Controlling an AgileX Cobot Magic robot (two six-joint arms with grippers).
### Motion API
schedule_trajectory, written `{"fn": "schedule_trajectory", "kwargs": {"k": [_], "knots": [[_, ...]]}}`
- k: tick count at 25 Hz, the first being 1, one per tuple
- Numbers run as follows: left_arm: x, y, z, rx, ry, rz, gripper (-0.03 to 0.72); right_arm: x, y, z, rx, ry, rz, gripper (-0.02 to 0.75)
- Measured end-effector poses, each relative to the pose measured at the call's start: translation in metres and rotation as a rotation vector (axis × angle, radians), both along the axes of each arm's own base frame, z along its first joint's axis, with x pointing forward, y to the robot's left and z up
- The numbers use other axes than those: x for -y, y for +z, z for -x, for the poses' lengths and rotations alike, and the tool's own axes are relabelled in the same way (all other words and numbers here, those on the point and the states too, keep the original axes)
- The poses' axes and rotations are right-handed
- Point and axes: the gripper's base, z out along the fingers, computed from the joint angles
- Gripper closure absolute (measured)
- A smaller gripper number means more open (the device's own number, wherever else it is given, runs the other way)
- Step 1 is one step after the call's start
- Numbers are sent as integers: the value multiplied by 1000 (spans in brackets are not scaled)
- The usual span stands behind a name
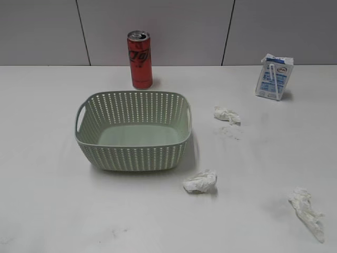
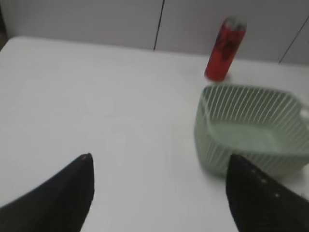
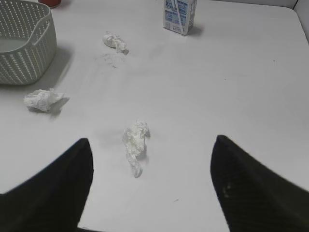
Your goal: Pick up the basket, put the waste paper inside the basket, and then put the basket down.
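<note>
The pale sage-green basket (image 1: pixel 134 132) stands upright and empty on the white table; it also shows in the left wrist view (image 2: pixel 251 133) and the right wrist view (image 3: pixel 21 43). Three white waste paper wads lie right of it: one far (image 1: pixel 227 114) (image 3: pixel 115 41), one near the basket's front corner (image 1: pixel 200 181) (image 3: pixel 43 99), one at the front right (image 1: pixel 307 210) (image 3: pixel 134 143). My left gripper (image 2: pixel 159 162) is open and empty, left of the basket. My right gripper (image 3: pixel 150 145) is open and empty, with the front-right wad between its fingers' line, further out. Neither gripper shows in the exterior view.
A red drink can (image 1: pixel 139 59) (image 2: pixel 224 49) stands behind the basket. A blue-and-white milk carton (image 1: pixel 275 77) (image 3: pixel 179 15) stands at the back right. The table's right edge (image 3: pixel 301 19) shows in the right wrist view. A grey panelled wall runs behind the table.
</note>
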Motion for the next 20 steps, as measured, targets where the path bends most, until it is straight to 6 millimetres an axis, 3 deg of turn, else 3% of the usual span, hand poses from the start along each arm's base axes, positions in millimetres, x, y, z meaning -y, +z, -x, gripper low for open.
{"fn": "schedule_trajectory", "kwargs": {"k": [3, 11, 18, 20], "knots": [[5, 4, -38, -59, -10, 48, 43, 0, 0, 0, 0, 0, 0, 167], [27, 9, -142, -273, -152, -21, 80, 0, 0, 0, 0, 0, 0, 167], [89, -15, -225, -522, -301, -28, 92, 0, 0, 0, 0, 0, 0, 167], [106, -35, -246, -635, -291, -56, 95, 0, 0, 0, 0, 0, 0, 167]]}}
